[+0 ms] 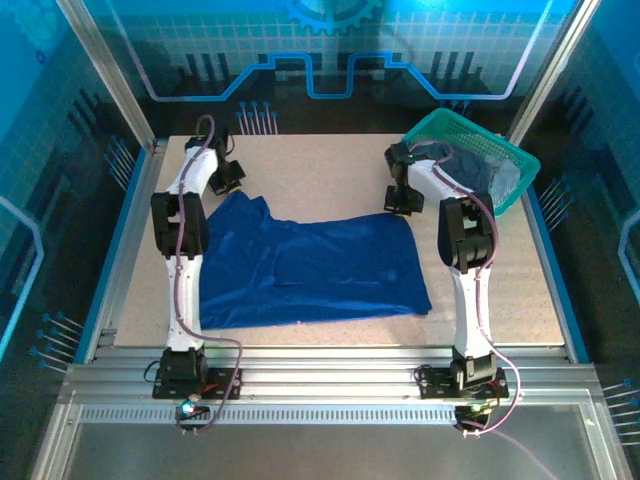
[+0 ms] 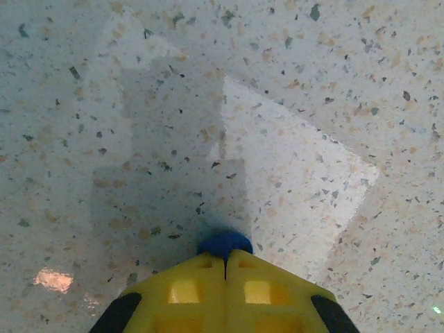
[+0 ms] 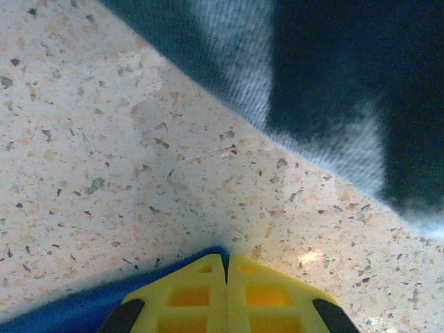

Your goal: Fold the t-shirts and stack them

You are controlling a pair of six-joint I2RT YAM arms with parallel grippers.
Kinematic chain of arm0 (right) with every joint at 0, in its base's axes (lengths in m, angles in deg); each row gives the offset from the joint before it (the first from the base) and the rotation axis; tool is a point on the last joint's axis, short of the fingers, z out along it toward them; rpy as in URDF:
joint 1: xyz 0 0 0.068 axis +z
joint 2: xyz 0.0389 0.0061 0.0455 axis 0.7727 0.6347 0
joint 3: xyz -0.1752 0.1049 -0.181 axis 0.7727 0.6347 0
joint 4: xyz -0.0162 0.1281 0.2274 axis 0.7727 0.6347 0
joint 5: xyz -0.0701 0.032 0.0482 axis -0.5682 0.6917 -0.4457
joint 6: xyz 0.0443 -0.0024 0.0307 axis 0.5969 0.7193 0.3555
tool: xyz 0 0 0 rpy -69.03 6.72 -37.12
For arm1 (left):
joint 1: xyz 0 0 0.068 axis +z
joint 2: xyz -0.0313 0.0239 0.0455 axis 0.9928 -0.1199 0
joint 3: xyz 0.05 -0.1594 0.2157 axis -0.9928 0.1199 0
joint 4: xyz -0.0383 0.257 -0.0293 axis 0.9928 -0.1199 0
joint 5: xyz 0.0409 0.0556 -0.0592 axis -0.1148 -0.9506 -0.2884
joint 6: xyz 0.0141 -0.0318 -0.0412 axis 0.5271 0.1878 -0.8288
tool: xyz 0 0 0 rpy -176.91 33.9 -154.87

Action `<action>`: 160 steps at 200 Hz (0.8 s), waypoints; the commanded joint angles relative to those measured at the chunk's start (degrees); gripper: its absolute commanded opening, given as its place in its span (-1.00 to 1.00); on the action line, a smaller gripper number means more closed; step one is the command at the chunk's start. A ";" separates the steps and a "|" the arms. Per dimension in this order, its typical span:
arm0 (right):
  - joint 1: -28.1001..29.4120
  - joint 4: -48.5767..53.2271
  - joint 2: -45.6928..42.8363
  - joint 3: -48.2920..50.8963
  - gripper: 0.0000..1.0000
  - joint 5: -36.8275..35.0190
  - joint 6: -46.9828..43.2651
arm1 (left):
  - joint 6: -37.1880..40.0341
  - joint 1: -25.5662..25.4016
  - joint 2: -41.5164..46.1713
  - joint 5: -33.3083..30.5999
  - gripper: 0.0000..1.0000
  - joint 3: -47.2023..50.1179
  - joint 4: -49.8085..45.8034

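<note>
A royal blue t-shirt (image 1: 300, 265) lies spread across the middle of the table, print hidden. My left gripper (image 1: 230, 182) is at its far left corner. In the left wrist view the yellow fingers (image 2: 187, 291) are pressed together, and a small tuft of blue cloth (image 2: 225, 243) pokes out at their tips. My right gripper (image 1: 403, 200) is at the far right corner. Its jaws are closed on the blue cloth edge (image 3: 76, 311), which trails off to the left. Duller grey-blue t-shirts (image 1: 470, 170) lie heaped in the basket, and grey-blue cloth (image 3: 326, 76) is just ahead of the right gripper (image 3: 226, 257).
A teal mesh basket (image 1: 520, 160) stands at the far right corner of the speckled table (image 1: 330, 170). Bare tabletop lies beyond the shirt at the back. Metal frame rails (image 1: 330, 385) border the near edge, and blue panels surround the cell.
</note>
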State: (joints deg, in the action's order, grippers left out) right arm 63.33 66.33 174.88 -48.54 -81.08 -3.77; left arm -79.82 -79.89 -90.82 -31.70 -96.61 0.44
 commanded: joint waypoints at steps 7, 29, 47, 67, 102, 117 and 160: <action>-1.33 -2.56 -3.07 1.30 -1.00 1.17 -0.77 | 1.89 -1.78 10.52 -1.90 -1.00 6.66 3.97; -1.33 -3.48 -4.86 2.50 -1.00 2.24 -1.29 | 2.69 -2.84 22.48 -2.14 -1.00 21.22 13.30; -1.33 -4.35 -6.67 4.09 -1.00 3.18 -1.64 | 2.74 -2.96 30.94 -2.22 -1.00 32.21 17.22; -1.39 -4.54 -8.61 5.89 -1.00 3.44 -1.74 | 3.46 -2.96 38.83 -0.89 -1.00 42.72 20.56; -1.26 -6.38 -14.31 11.03 -1.00 4.12 -1.99 | 4.55 -2.96 51.47 0.71 -1.00 56.40 23.40; -1.29 -6.58 -16.53 13.12 -1.00 4.46 -2.26 | 5.16 -3.00 56.18 1.02 -1.00 60.83 23.54; -1.24 -7.39 -22.59 21.29 -1.00 5.62 -2.90 | 5.27 -2.96 67.57 0.26 -1.00 70.95 19.74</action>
State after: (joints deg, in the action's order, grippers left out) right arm 62.81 59.25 155.85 -31.43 -76.58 -5.76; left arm -75.52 -82.90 -29.56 -31.52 -29.40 22.06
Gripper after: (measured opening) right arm 0.060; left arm 0.051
